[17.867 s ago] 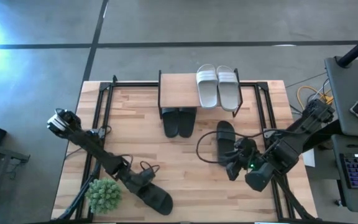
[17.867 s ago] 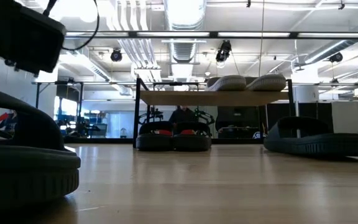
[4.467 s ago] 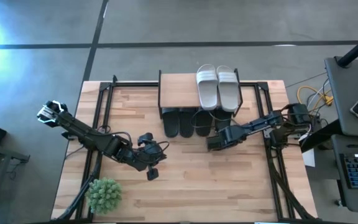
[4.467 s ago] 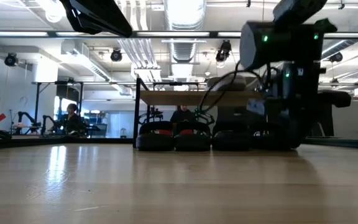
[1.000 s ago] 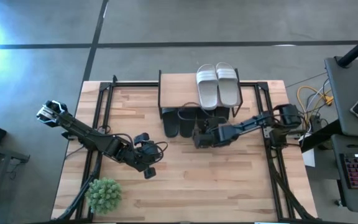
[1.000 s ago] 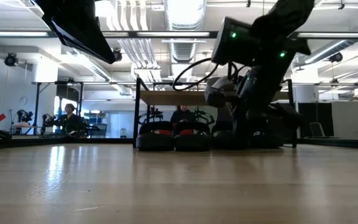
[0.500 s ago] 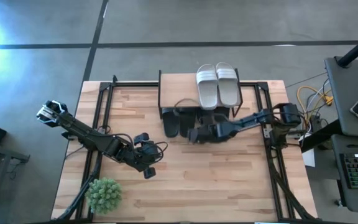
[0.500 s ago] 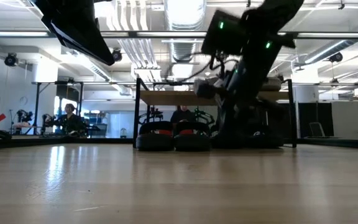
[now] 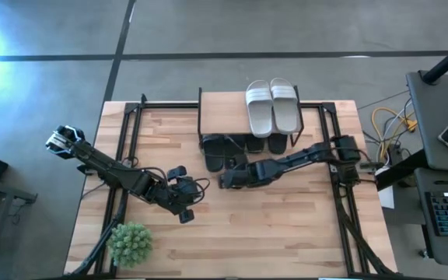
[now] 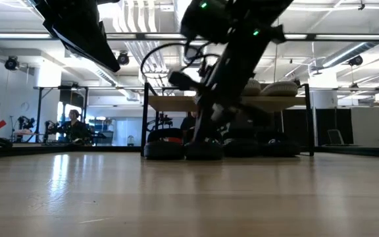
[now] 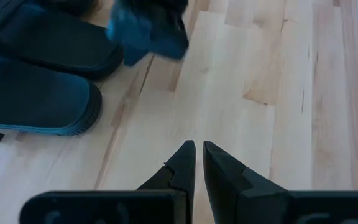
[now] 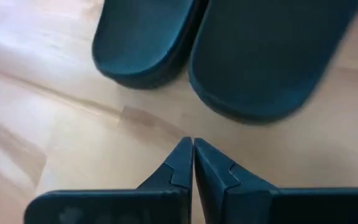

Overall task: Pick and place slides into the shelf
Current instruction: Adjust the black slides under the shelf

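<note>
The shelf (image 9: 222,113) stands at the table's far middle. Two light grey slides (image 9: 273,108) lie on its wooden top board. Four black slides stand in a row under it on the table (image 9: 212,152) (image 9: 236,149) (image 9: 256,144) (image 9: 278,142), heels toward the near edge; they also show in the low view (image 10: 204,149). My right gripper (image 12: 192,155) is shut and empty, low over the wood just in front of the two left black slides' heels (image 12: 145,40) (image 12: 272,59), in the high view (image 9: 225,180). My left gripper (image 11: 198,159) is shut and empty over bare wood at the near left (image 9: 190,204).
A green bushy plant (image 9: 131,243) stands at the table's near left corner. Black frame rails (image 9: 124,148) (image 9: 341,155) run along both table sides. Bare wood (image 9: 278,233) lies in front of the shelf. A person shows in the room beyond (image 10: 75,125).
My right gripper has gone toward the table's left edge along the front of the shelf, from before the right black slides to before the left ones, and is now shut and empty.
</note>
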